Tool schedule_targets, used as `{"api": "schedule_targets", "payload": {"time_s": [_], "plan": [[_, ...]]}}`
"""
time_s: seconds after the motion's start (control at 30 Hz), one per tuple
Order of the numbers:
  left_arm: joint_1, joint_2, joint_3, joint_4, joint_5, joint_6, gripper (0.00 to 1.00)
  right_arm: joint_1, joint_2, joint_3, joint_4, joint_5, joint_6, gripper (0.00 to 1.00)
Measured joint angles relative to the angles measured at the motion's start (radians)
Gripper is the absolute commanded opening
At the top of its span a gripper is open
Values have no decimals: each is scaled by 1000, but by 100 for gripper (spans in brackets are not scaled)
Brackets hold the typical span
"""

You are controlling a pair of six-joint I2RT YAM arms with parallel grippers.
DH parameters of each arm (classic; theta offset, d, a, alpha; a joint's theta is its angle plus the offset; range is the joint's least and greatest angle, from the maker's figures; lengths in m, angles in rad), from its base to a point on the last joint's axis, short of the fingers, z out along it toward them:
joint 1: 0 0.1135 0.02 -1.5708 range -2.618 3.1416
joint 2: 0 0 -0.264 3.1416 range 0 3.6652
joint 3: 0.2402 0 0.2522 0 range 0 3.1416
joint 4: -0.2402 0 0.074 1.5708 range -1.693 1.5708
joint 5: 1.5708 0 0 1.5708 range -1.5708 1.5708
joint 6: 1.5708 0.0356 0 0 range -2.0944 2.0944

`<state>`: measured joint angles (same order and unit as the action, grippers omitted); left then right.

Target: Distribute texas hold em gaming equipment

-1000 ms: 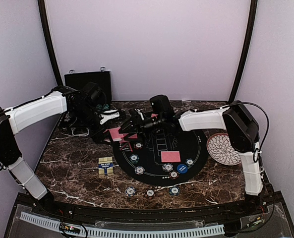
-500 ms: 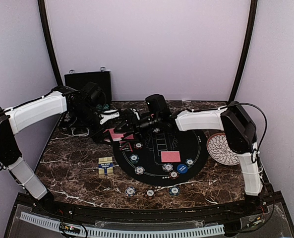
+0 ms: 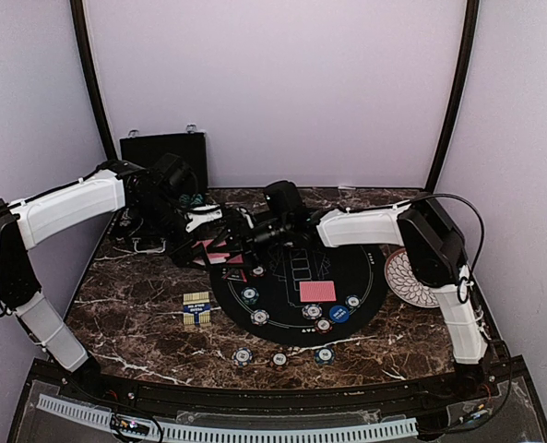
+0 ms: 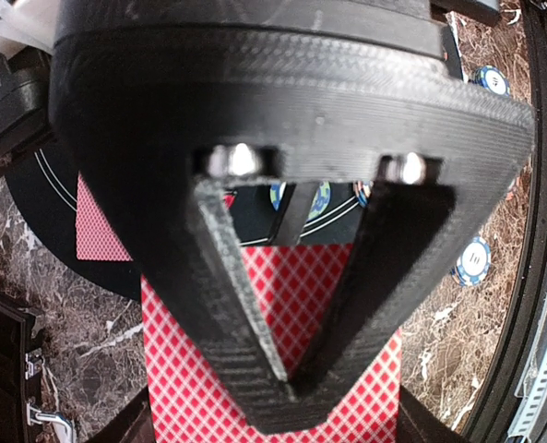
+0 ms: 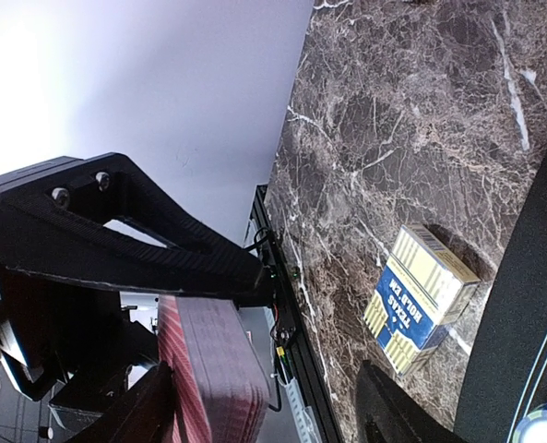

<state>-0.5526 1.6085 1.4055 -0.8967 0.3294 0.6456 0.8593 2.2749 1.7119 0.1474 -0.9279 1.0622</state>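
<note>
Above the edge of the round black mat [image 3: 361,272], our left gripper [image 4: 287,397] clamps the red-backed card deck [image 4: 176,369], our right gripper [image 5: 266,388] gapes beside it, and pinching too deep we could drag several cards out

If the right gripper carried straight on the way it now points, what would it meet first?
Most likely the deck of cards clamped in the left gripper: it sits just ahead of the right gripper's open fingers, though depth is hard to judge.

A red-backed deck [image 5: 213,369] sits edge-on in the left gripper [image 5: 236,300], blue-and-yellow box [image 5: 422,300] on the marble table [image 5: 393,111]
</note>
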Motion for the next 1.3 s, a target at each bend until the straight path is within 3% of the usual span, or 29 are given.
{"api": "schedule_targets", "payload": {"time_s": [0.67, 1.3], "plan": [[0, 2, 0, 1, -1, 0, 0, -49, -79, -98, -18, 12, -32, 57], [0, 2, 0, 2, -1, 0, 0, -48, -115, -133, 50, 3, 49, 25]]}}
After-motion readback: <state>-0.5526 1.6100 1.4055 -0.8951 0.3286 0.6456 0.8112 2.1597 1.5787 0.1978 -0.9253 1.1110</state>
